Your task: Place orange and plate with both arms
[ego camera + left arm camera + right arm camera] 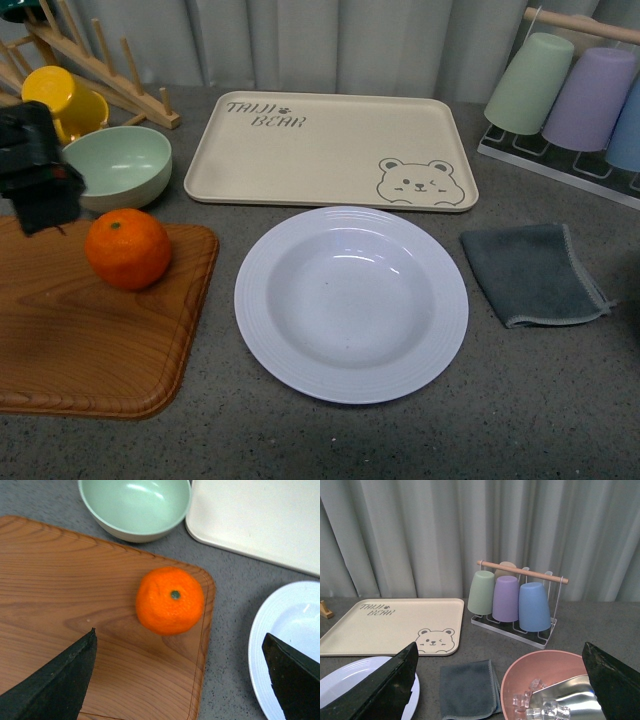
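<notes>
Orange (127,248) on board (90,345) | tray (330,150) lettered "BEAR" | left gripper (179,633) spread | right gripper (500,645) spread

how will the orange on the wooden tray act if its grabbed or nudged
The orange is round and sits free on the flat wooden tray, near its edge, so a nudge would probably roll it. Its dimpled skin should give some grip, though its curved sides might slip out of a shallow pinch.
</notes>
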Available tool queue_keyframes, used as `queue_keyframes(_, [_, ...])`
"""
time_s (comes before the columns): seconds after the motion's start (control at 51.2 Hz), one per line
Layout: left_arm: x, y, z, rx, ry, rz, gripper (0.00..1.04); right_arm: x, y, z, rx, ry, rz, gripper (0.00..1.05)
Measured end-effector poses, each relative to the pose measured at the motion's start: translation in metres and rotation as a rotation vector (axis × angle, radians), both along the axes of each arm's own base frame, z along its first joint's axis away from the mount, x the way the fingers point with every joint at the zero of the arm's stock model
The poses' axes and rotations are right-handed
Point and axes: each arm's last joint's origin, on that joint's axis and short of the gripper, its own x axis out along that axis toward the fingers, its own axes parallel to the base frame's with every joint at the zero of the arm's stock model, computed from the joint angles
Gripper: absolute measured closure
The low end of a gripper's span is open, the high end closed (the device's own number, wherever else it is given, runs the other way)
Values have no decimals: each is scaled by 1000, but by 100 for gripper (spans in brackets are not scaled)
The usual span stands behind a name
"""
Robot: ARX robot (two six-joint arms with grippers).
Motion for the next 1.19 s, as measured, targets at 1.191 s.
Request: queue_keyframes(1.191, [84,5,-60,4,240,-44,6,0,0,0,0,0,0,9])
